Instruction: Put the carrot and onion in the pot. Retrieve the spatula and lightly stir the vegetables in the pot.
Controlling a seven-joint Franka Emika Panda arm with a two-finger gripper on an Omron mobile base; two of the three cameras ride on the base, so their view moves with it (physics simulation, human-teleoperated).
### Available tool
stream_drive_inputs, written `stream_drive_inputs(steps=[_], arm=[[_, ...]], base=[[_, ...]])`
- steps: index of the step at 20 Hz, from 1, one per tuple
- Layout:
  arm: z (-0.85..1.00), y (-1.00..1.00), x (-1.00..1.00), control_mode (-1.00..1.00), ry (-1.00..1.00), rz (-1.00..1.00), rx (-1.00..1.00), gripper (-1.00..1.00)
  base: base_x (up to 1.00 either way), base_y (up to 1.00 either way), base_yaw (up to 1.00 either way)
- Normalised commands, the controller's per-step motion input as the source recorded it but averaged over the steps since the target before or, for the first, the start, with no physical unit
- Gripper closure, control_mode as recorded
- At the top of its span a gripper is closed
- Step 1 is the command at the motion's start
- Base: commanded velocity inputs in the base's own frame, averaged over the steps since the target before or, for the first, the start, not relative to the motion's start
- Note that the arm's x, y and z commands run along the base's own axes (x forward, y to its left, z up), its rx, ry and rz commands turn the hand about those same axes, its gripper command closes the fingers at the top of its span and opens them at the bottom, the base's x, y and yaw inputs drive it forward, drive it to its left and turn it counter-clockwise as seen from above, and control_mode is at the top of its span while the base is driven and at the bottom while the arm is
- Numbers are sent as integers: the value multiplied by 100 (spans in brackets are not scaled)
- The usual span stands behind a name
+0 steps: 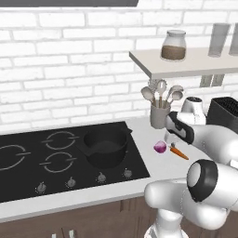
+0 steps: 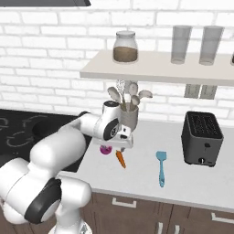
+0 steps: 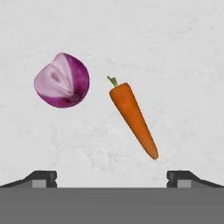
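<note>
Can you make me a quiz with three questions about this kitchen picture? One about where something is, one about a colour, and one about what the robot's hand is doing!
1. Where is the carrot?
A. in the pot
B. on the counter beside the onion
C. on the shelf

2. What colour is the spatula?
A. light blue
B. red
C. yellow

3. What is the gripper doing?
A. squeezing the onion
B. holding the spatula
C. open, holding nothing

Answers:
1 B: the carrot lies on the counter next to the onion, outside the pot.
2 A: it is light blue, lying by the toaster.
3 C: the fingertips stand wide apart above the vegetables.
</note>
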Motion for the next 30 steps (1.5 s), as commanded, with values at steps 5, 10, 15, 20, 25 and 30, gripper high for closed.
stream_drive_inputs(steps=[5,10,15,20,25,30], arm=[[-34,-9,11,-100,3,0,0,-100],[-29,-12,16,-100,1,0,0,-100],[-27,-6,21,-100,1,0,0,-100],[-27,0,24,-100,1,0,0,-100],[-22,0,29,-100,0,0,0,-100],[-18,-2,28,-100,0,0,0,-100]], base=[[0,0,0],[0,0,0],[0,0,0],[0,0,0],[0,0,0],[0,0,0]])
